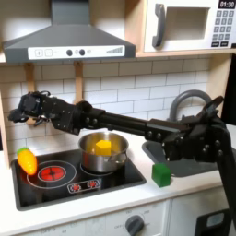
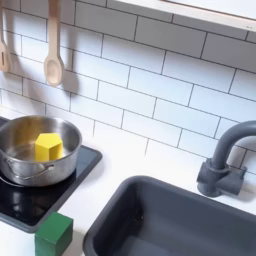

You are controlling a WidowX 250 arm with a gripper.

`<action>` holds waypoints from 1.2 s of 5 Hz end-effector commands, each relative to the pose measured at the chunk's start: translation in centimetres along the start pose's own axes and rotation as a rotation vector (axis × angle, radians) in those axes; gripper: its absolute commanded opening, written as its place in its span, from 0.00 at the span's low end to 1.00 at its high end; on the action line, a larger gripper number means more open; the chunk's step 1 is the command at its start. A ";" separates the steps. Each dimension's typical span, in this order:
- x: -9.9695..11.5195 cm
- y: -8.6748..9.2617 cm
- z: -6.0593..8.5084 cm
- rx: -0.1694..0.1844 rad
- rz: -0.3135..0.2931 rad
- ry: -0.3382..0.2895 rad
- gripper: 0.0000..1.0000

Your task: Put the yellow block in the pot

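Observation:
The yellow block (image 1: 103,146) lies inside the pot (image 1: 96,164), a shiny steel pot on the right burner of the toy stove. In the second exterior view the yellow block (image 2: 48,146) rests on the floor of the pot (image 2: 18,170), slightly right of its middle. My gripper (image 1: 22,109) is raised at the first exterior view's far left, above and well left of the pot, near the tiled wall. Its fingers look open with nothing between them. The black arm stretches across above the pot.
A green cube (image 1: 162,174) (image 2: 52,235) stands on the counter right of the stove (image 1: 55,175). An orange-yellow toy vegetable (image 1: 29,161) lies on the stove's left edge. The sink (image 2: 170,215), the faucet (image 2: 225,160) and hanging wooden spoons (image 2: 52,45) sit nearby.

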State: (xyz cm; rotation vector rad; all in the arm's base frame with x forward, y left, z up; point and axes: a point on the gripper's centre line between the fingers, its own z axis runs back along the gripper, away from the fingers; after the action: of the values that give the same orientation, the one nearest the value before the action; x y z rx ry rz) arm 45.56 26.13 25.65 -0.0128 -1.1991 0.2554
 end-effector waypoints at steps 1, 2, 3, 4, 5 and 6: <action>-0.1 0.0 0.0 0.001 -0.002 0.003 1.00; 0.4 -2.0 0.2 -0.082 -0.006 -0.042 1.00; 0.7 -2.1 0.7 -0.094 0.000 -0.072 1.00; 1.9 -1.7 1.0 -0.082 0.008 -0.118 1.00; 2.7 -1.3 0.5 -0.061 0.016 -0.130 1.00; 3.9 -1.4 0.7 -0.056 -0.011 -0.162 1.00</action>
State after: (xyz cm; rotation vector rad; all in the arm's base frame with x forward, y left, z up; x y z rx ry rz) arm 46.44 25.72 29.05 -0.0435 -1.3559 0.2334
